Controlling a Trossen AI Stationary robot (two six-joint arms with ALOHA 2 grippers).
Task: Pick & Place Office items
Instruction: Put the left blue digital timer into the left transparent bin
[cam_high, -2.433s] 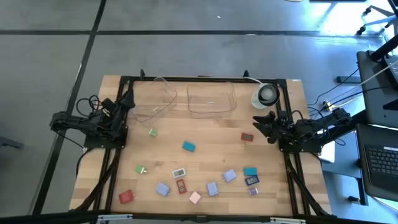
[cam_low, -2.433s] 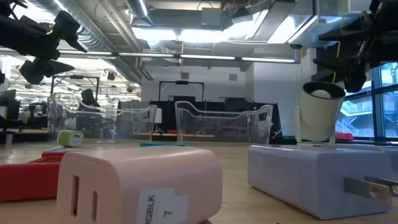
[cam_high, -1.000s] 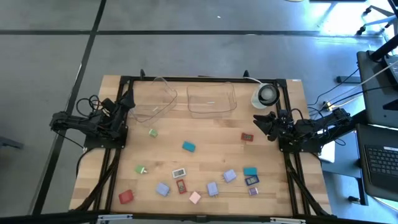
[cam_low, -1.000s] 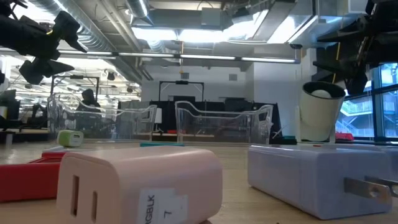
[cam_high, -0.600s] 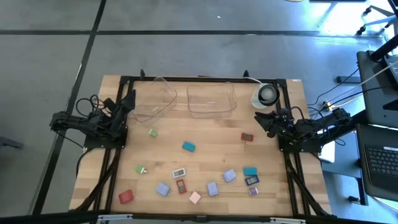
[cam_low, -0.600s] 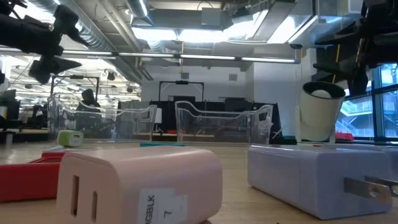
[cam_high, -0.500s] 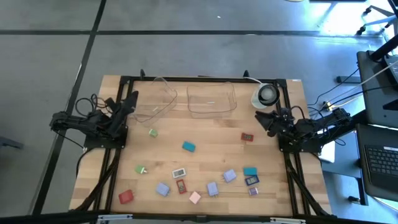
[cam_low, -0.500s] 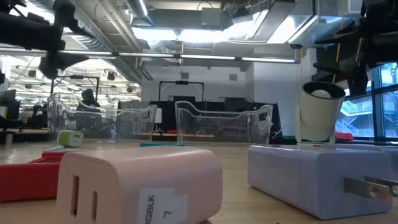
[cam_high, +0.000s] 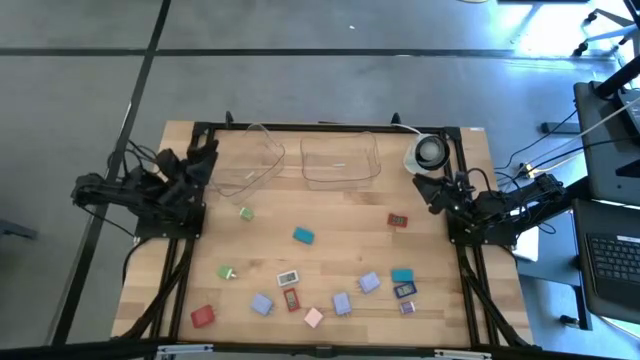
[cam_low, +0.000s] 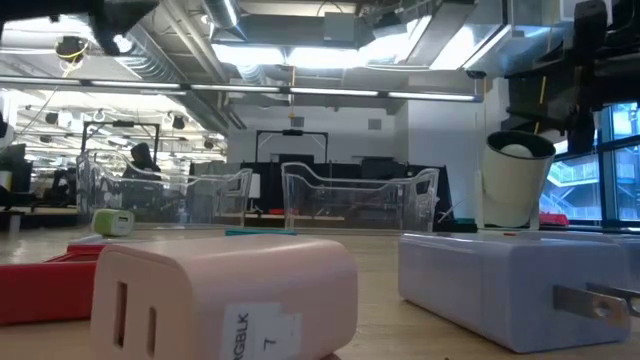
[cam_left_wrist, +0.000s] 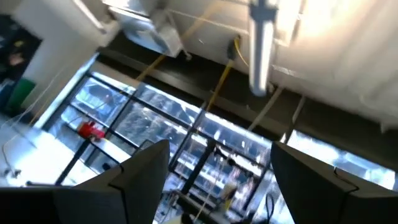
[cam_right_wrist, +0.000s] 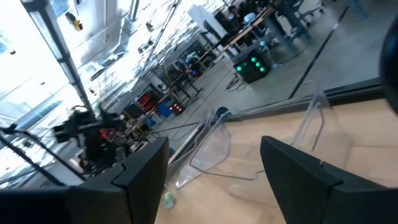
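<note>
Wooden table fills the centre of the high view; nothing picked yet, all office items lie loose on it. Two clear trays sit at upper centre, empty. Left gripper at the table's left edge, jaws released, holding nothing, its wrist view aimed up at the ceiling. Right gripper at the right edge below the round white object, jaws parted, empty.

Step in hand: first reach. Best first targets, by my read: red block just lower left of the right gripper, green block lower right of the left gripper. Teal block mid-table. Lower-centre cluster, e.g. lavender block, sits tight, so come straight down and grip the short sides.
</note>
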